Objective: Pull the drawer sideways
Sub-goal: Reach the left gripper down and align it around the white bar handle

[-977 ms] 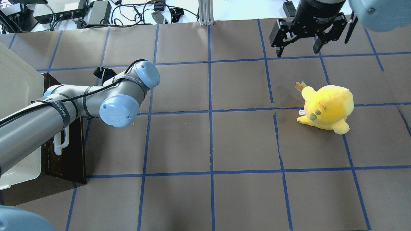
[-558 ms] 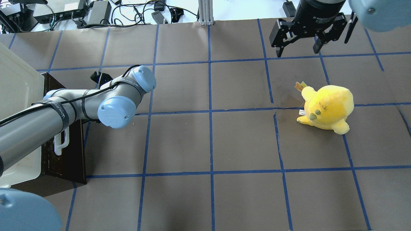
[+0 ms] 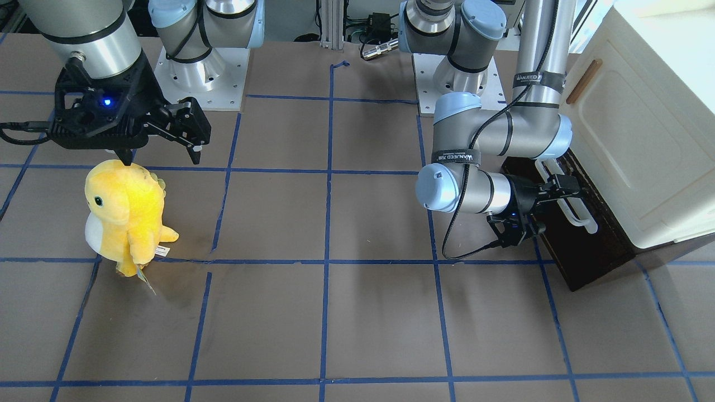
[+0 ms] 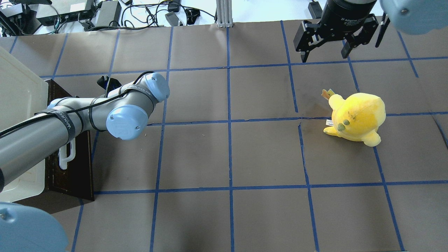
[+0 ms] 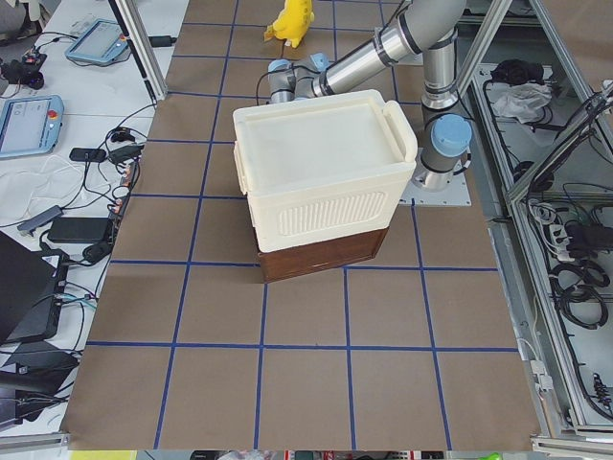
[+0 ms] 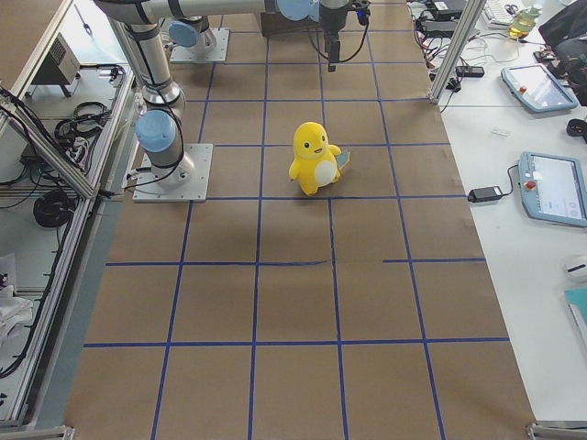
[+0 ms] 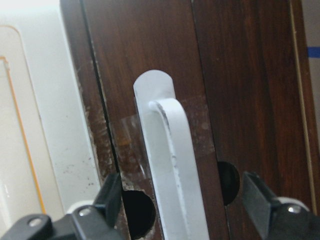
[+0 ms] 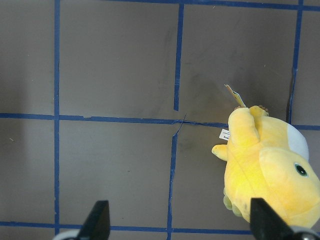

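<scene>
Two fingers of the left gripper (image 7: 182, 200) are standing apart, released, straddling the white handle (image 7: 167, 150). The drawer (image 4: 71, 168) is sitting under the cream cabinet (image 4: 17, 98) at the left edge of the overhead frame; the grasp is being lined up, so the next move is calling for clamping the handle, then pulling toward frame centre. The right gripper (image 4: 323, 52) is idling open at upper right.

Left arm (image 4: 38, 136) comes in low, elbow bent, wrist turned sideways, so the left tool (image 3: 548, 208) points horizontally with its jaws spread wide. Right arm (image 3: 84, 33) comes down pretty much vertical, and the right tool (image 4: 324, 57) points straight down, jaws wide apart too.
</scene>
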Tool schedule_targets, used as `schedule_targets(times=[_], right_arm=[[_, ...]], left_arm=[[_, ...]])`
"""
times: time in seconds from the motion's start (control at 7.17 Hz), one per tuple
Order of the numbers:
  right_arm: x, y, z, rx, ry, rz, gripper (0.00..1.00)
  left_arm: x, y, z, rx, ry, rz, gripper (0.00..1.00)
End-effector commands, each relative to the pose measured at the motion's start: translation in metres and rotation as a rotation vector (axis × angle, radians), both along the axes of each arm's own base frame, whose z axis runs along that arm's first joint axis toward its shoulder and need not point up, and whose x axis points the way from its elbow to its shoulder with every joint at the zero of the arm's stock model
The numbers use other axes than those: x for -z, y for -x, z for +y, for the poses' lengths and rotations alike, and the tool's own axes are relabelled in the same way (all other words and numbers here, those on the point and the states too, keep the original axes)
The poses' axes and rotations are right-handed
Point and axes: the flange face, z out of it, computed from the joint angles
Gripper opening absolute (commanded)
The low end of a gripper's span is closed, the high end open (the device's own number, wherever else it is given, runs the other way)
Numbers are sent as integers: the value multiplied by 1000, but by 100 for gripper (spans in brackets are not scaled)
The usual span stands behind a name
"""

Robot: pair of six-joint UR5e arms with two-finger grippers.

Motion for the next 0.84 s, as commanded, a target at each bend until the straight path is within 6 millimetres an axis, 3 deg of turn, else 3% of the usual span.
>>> schedule_targets(times=[0.0, 0.7], right_arm=[[0, 0, 0, 0, 0, 0, 100], [0, 0, 0, 0, 0, 0, 100]], left_arm=[[7, -1, 7, 1, -21, -5, 81], [10, -1, 8, 0, -24, -5, 68]])
